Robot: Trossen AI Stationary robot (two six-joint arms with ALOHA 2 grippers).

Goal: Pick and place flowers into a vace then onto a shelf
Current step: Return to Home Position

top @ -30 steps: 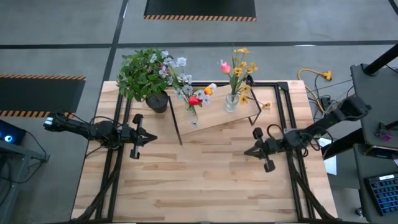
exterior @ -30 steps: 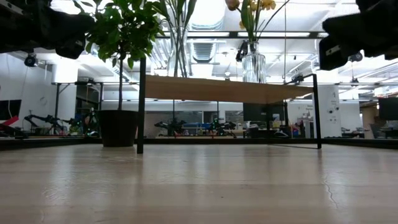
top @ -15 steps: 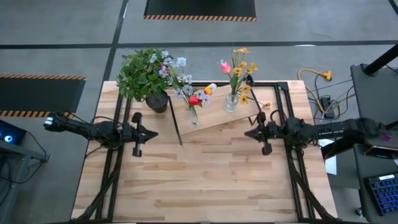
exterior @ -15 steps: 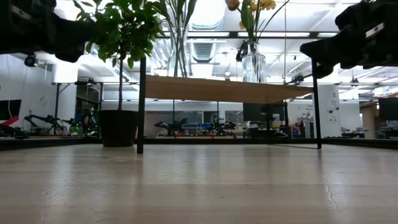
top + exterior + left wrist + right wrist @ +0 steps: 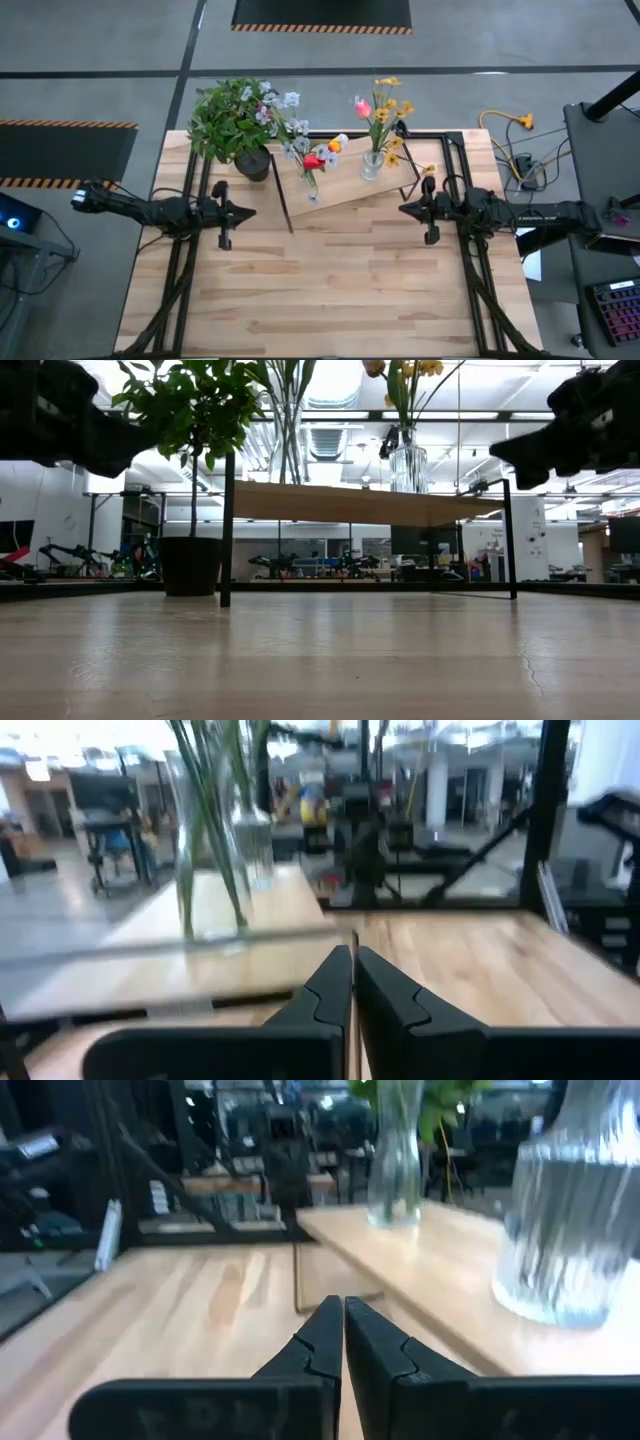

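The shelf (image 5: pixel 345 192), a light board on a thin black frame, stands at the table's far middle. Two clear glass vases stand on it. The left vase (image 5: pixel 312 186) holds red and orange tulips and pale sprays. The right vase (image 5: pixel 371 164) holds yellow blooms and a pink bud (image 5: pixel 361 106). A small yellow bloom (image 5: pixel 428 170) shows at the shelf's right end. My left gripper (image 5: pixel 250 212) is shut, above the table left of the shelf. My right gripper (image 5: pixel 403 210) is shut, just near of the shelf's right end. Both wrist views show fingertips together (image 5: pixel 353 963) (image 5: pixel 343 1312).
A bushy green plant in a dark pot (image 5: pixel 235 125) stands at the far left, beside the shelf. The shelf's black legs (image 5: pixel 227 530) (image 5: pixel 509 540) reach down to the tabletop. Bare plank tabletop (image 5: pixel 320 280) stretches across the near half. Black arm frames run along both sides.
My right gripper has swung toward the table's far edge, up to the shelf's right end, and its arm now lies level from the right. My left gripper has shifted a little toward the shelf. Vases and flowers have stayed put.
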